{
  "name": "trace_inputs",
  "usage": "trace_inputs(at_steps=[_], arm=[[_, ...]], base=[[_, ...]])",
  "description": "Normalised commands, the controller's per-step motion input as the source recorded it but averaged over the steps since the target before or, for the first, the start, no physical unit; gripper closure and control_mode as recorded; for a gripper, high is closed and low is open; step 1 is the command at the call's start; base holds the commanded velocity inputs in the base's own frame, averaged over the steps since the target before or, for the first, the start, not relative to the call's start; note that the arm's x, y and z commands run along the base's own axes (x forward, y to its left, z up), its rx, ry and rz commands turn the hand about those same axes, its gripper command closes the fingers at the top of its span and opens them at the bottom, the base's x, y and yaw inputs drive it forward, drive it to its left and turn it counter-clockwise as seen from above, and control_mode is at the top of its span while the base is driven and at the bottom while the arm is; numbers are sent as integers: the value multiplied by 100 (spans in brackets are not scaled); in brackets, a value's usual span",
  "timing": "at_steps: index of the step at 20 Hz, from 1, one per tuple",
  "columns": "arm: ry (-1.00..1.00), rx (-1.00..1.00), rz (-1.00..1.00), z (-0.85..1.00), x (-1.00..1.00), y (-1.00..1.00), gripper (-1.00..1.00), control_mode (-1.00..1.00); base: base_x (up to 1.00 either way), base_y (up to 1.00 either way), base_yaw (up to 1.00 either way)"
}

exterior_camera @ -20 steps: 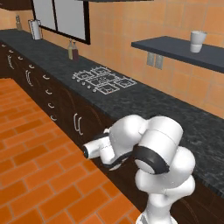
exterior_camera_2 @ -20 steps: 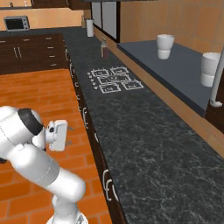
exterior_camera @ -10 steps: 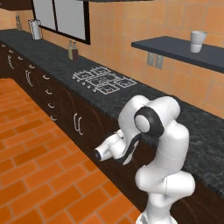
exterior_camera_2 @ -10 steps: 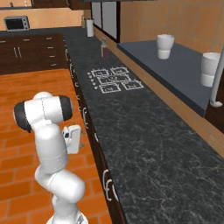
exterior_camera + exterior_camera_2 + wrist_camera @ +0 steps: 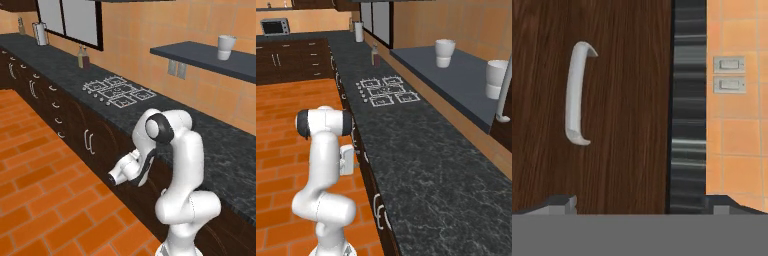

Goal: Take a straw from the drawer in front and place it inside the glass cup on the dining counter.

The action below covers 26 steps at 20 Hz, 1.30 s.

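The drawer [image 5: 627, 100] shows in the hand view as a flat dark-brown wooden front with one curved silver handle [image 5: 574, 95]; the view is rolled, so the handle runs top to bottom. It is closed. My gripper [image 5: 642, 205] faces this front from a short distance, open, with its two dark fingertips [image 5: 562, 202] far apart and nothing between them. From the base cameras, the gripper [image 5: 116, 175] [image 5: 356, 161] hangs low beside the cabinet fronts under the worktop. The straw, the glass cup and the dining counter are out of view.
A black speckled worktop [image 5: 421, 165] runs above the cabinets, with a hob [image 5: 119, 92] and a bottle [image 5: 85, 57] on it. A grey shelf [image 5: 200, 55] carries opaque white cups [image 5: 445, 52]. Orange brick floor [image 5: 45, 200] lies to my left.
The arm has straightened upward and the hand has swung down and in toward the cabinet front. The scene itself has not shifted.
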Motion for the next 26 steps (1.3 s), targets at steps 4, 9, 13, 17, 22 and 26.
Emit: trace_inputs(at_steps=[4, 9, 13, 17, 22, 26], arm=[[0, -2, -2, -22, 60, -20, -100, -100], [0, -1, -1, -30, 44, -19, -100, -100], [0, 0, -1, -33, 33, -19, -100, -100], [0, 0, 0, -33, 33, -17, -100, -100], [0, 0, 0, -32, 29, -13, -100, -100], [0, 0, 0, -23, 18, -3, 100, -100]], base=[[0, 0, 0], [0, 0, 0], [0, 0, 0], [0, 0, 0], [0, 0, 0], [0, 0, 0]])
